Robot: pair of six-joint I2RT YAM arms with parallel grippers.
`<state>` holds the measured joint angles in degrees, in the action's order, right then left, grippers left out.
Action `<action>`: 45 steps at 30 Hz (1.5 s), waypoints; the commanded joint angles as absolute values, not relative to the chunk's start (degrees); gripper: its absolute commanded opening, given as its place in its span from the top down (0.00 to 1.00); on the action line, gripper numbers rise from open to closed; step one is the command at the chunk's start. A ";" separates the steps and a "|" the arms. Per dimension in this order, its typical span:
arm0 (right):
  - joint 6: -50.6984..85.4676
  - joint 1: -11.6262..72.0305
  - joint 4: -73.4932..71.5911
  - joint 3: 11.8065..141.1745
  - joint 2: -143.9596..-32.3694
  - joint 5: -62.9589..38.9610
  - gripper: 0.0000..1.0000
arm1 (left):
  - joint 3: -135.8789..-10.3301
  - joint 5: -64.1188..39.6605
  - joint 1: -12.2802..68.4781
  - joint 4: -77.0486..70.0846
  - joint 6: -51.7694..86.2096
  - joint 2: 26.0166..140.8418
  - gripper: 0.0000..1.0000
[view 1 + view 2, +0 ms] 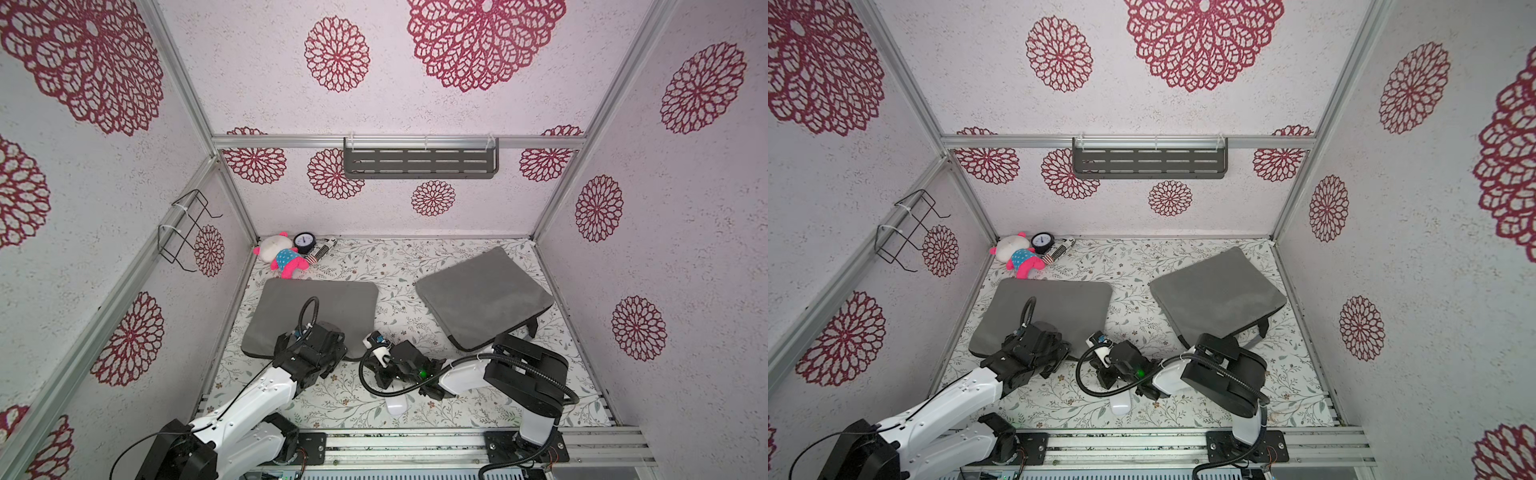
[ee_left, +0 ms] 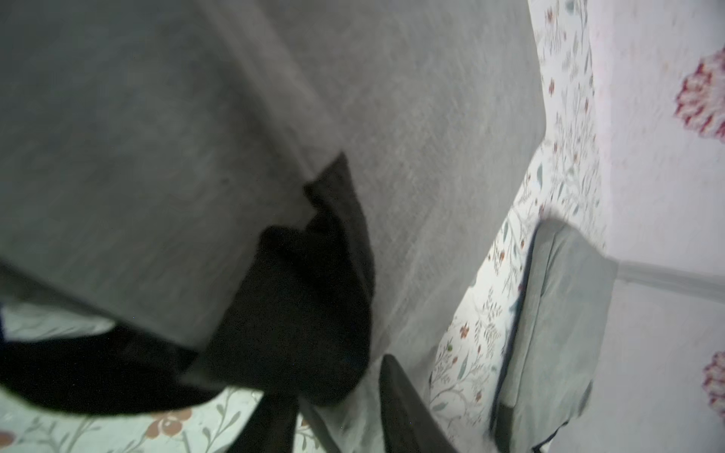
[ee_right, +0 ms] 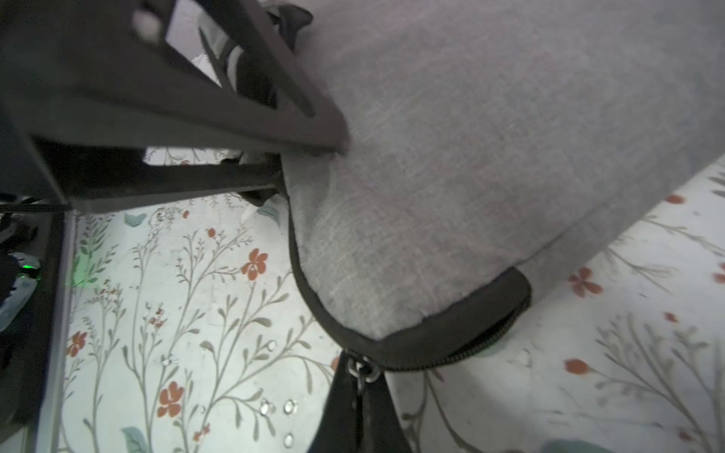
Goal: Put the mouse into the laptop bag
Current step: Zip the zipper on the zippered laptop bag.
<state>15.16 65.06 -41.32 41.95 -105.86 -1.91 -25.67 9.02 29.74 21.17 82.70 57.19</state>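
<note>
Right gripper (image 3: 359, 376), clamped on the zipper pull (image 3: 363, 370), is nearer the mouse (image 1: 395, 406), which lies behind it toward the front rail (image 1: 415, 436). Left gripper (image 3: 312, 166) stands part-open at the laptop bag (image 1: 332, 303).

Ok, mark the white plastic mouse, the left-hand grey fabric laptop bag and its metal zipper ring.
White plastic mouse (image 1: 395, 408): top view, exposed end.
Grey fabric laptop bag (image 1: 332, 301): top view, upper panel.
Metal zipper ring (image 3: 363, 371): right wrist view, centre.
</note>
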 commanded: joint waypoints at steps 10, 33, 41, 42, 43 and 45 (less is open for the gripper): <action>17.63 66.43 -39.36 53.05 -112.00 -6.25 1.00 | -16.51 8.70 32.71 15.74 93.35 46.18 0.14; 18.09 67.72 -40.96 42.66 -106.54 -1.72 1.00 | -18.94 12.92 37.97 7.72 94.75 60.91 1.00; 19.46 61.85 -38.30 42.90 -108.13 -1.11 1.00 | -18.33 13.86 37.96 9.15 95.21 58.74 1.00; 19.66 60.90 -38.43 42.71 -108.47 -1.40 1.00 | -18.17 14.09 37.97 9.46 95.25 58.07 1.00; 19.93 59.97 -38.64 42.49 -108.70 -1.41 1.00 | -18.03 14.24 37.97 9.66 95.22 57.32 1.00; 20.46 58.21 -38.34 42.31 -109.05 -1.57 1.00 | -17.76 14.49 37.97 9.99 95.08 55.92 1.00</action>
